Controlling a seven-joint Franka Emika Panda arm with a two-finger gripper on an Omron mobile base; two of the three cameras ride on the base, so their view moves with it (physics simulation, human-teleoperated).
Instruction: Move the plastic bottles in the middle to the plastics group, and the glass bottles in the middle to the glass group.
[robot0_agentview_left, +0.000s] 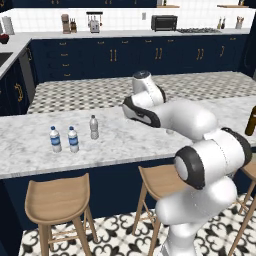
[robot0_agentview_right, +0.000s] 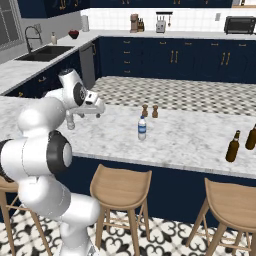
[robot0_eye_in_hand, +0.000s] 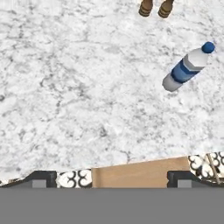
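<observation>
Bench (robot0_agentview_left: 125, 145): a marble slab running across both base views, with wooden stools (robot0_agentview_left: 57, 197) tucked under its near edge.
Plastics group, left end: 2 blue-labelled water bottles (robot0_agentview_left: 55, 139) and (robot0_agentview_left: 73, 139) stand side by side, close but apart, near the near edge; the plain greyish bottle (robot0_agentview_left: 94, 127) stands just right of them, a little farther from that edge. All 3 are upright.
Middle plastic bottle (robot0_agentview_right: 142, 128): 1 blue-labelled bottle stands upright near the middle of the bench, well apart from the left cluster; the hand view shows it (robot0_eye_in_hand: 186, 68) at upper right on bare marble.
Shakers (robot0_agentview_right: 149, 111): 2 small brown ones stand side by side beyond that bottle, toward the far edge; their bases (robot0_eye_in_hand: 155, 8) sit at the hand view's top edge.
Glass bottles, right end: 2 dark-brown long-necked bottles, one (robot0_agentview_right: 232, 146) nearer the near edge, the other (robot0_agentview_right: 251, 137) just beyond it at the picture's border; both upright.
Gripper (robot0_agentview_right: 70, 121): it hangs above the bench between the left cluster and the middle bottle, pointing down, touching nothing.
Jaws: spread wide and empty; in the hand view the 2 fingertips (robot0_eye_in_hand: 39, 178) sit far apart over the near edge, a stool seat (robot0_eye_in_hand: 140, 173) between them.
</observation>
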